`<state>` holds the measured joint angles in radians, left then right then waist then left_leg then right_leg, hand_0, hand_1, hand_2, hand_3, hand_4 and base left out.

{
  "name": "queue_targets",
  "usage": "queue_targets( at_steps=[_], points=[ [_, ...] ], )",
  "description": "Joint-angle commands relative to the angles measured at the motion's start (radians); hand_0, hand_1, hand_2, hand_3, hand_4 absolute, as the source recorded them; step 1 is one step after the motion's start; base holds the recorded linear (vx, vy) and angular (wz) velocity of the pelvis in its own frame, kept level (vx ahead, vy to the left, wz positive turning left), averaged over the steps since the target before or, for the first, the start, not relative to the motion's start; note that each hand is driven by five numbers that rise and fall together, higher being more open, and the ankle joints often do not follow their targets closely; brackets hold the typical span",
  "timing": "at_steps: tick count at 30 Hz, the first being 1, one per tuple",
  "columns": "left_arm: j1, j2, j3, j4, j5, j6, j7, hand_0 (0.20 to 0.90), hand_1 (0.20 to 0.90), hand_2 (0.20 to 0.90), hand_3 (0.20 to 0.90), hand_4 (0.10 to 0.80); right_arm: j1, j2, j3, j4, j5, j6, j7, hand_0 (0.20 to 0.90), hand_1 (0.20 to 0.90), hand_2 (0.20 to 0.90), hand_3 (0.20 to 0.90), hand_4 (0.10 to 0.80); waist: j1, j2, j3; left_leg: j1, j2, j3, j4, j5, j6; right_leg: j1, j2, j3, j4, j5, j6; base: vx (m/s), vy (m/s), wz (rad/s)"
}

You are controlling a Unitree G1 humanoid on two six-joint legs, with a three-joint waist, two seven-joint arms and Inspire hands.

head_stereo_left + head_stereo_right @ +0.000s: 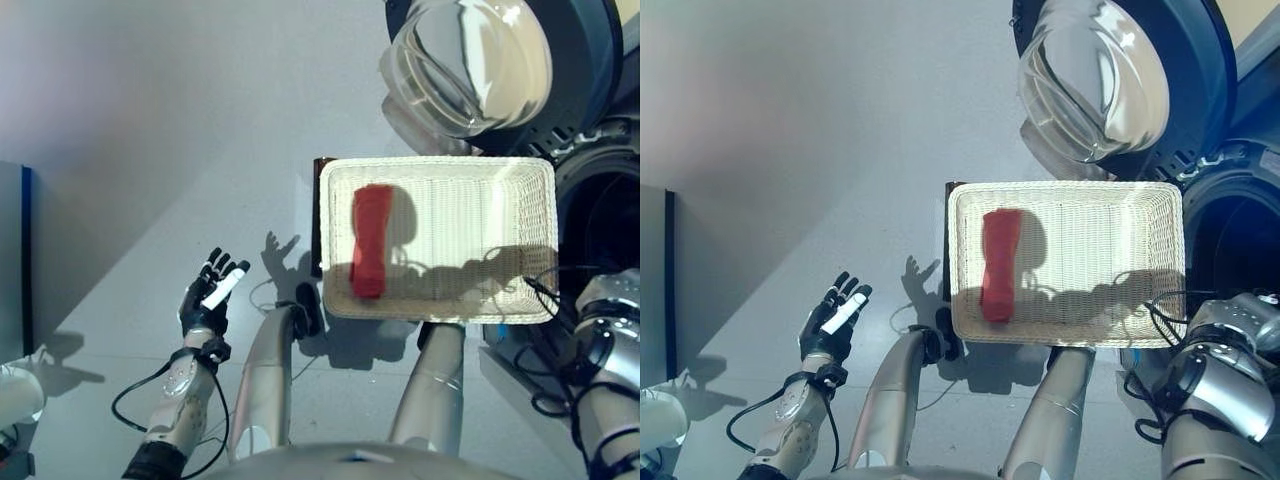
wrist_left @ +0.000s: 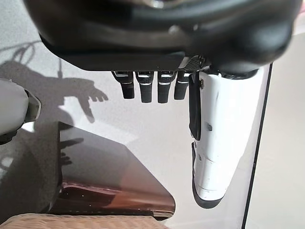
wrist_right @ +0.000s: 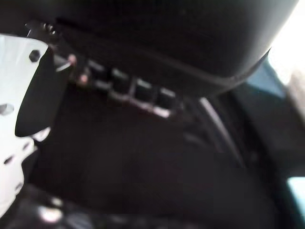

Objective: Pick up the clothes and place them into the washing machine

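Inside white wicker basket (image 1: pixel 520 240), one red garment (image 1: pixel 370 240).

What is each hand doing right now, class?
Left hand: open, holding nothing, out over the floor.
Right hand: open, empty, in front of a dark space.

1. One white wicker basket (image 1: pixel 500 200) stands on a small dark table in front of the robot.
2. One red garment (image 1: pixel 370 240) lies in the basket's left half; no other clothing shows in it.
3. One washing machine (image 1: pixel 600 190) stands at the far right, with one dark drum opening.
4. One round glass door (image 1: pixel 470 60) hangs open at the far side of the basket.
5. One dark flat thing (image 2: pixel 105 176) sticks out from under the basket's left edge.
6. Two robot hands show: the left hand (image 1: pixel 210 295) low on the left with its fingers spread, and the right hand (image 3: pixel 143 90) only in its own wrist view, against darkness.
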<state>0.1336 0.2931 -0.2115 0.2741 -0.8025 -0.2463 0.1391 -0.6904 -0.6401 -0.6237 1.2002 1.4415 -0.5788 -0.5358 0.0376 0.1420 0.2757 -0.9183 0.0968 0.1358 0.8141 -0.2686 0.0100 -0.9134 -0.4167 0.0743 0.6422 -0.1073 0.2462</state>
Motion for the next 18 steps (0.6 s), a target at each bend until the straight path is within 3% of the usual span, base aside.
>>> queue_targets(
  at_steps=[1,4,10,14,15,16,18],
  points=[
    [0.04,0.056,0.064,-0.065,-0.016,-0.065,0.0,0.9,0.9,0.9,0.9,0.8,0.042,-0.037,0.132,0.015,-0.128,0.037,0.053,0.9,0.9,0.9,0.9,0.8,0.004,-0.007,-0.024,0.033,0.056,-0.087,-0.139,0.102,-0.122,0.039,0.005,0.009,-0.002,0.007,-0.056,0.0,0.0,0.0],
    [0.042,0.055,0.06,-0.064,-0.01,-0.068,-0.002,0.9,0.9,0.9,0.9,0.8,0.047,0.016,0.188,-0.018,-0.192,0.051,0.061,0.9,0.9,0.9,0.9,0.8,0.007,-0.01,-0.015,0.034,0.056,-0.088,-0.14,0.105,-0.121,0.042,0.005,0.007,-0.005,0.01,-0.057,0.0,0.0,0.0],
    [0.061,0.024,0.109,-0.045,0.013,-0.086,0.013,0.9,0.9,0.9,0.9,0.8,0.205,0.226,0.331,-0.348,-0.512,0.035,-0.002,0.9,0.9,0.9,0.9,0.8,-0.007,-0.023,-0.001,0.032,0.056,-0.086,-0.133,0.112,-0.117,0.042,0.012,0.012,-0.005,0.021,-0.063,-0.008,0.004,-0.03],
    [0.061,0.012,0.13,-0.038,0.042,-0.103,0.026,0.9,0.9,0.9,0.9,0.8,0.264,0.296,0.433,-0.493,-0.753,0.098,-0.069,0.9,0.9,0.9,0.9,0.8,-0.012,-0.03,-0.001,0.027,0.059,-0.085,-0.129,0.112,-0.116,0.043,0.013,0.009,-0.011,0.026,-0.065,0.022,-0.003,0.0],
    [0.061,0.009,0.136,-0.036,0.052,-0.105,0.029,0.9,0.9,0.9,0.9,0.8,0.278,0.306,0.466,-0.524,-0.831,0.127,-0.087,0.9,0.9,0.9,0.9,0.8,-0.012,-0.032,-0.008,0.037,0.063,-0.088,-0.121,0.08,-0.122,0.05,0.014,0.01,0.001,-0.005,-0.061,0.0,0.0,0.0],
    [0.057,0.009,0.14,-0.039,0.062,-0.111,0.033,0.9,0.9,0.9,0.9,0.8,0.284,0.315,0.502,-0.551,-0.891,0.15,-0.087,0.9,0.9,0.9,0.9,0.8,-0.013,-0.035,-0.003,0.027,0.06,-0.085,-0.136,0.118,-0.115,0.042,0.012,0.009,-0.019,0.034,-0.066,-0.023,0.004,-0.04],
    [0.05,0.008,0.146,-0.038,0.081,-0.111,0.041,0.9,0.9,0.9,0.9,0.8,0.295,0.34,0.552,-0.587,-0.949,0.177,-0.083,0.9,0.9,0.9,0.9,0.8,-0.014,-0.04,-0.005,0.022,0.061,-0.085,-0.134,0.121,-0.114,0.039,0.013,0.011,-0.022,0.038,-0.067,-0.076,0.002,-0.07]
  ],
)
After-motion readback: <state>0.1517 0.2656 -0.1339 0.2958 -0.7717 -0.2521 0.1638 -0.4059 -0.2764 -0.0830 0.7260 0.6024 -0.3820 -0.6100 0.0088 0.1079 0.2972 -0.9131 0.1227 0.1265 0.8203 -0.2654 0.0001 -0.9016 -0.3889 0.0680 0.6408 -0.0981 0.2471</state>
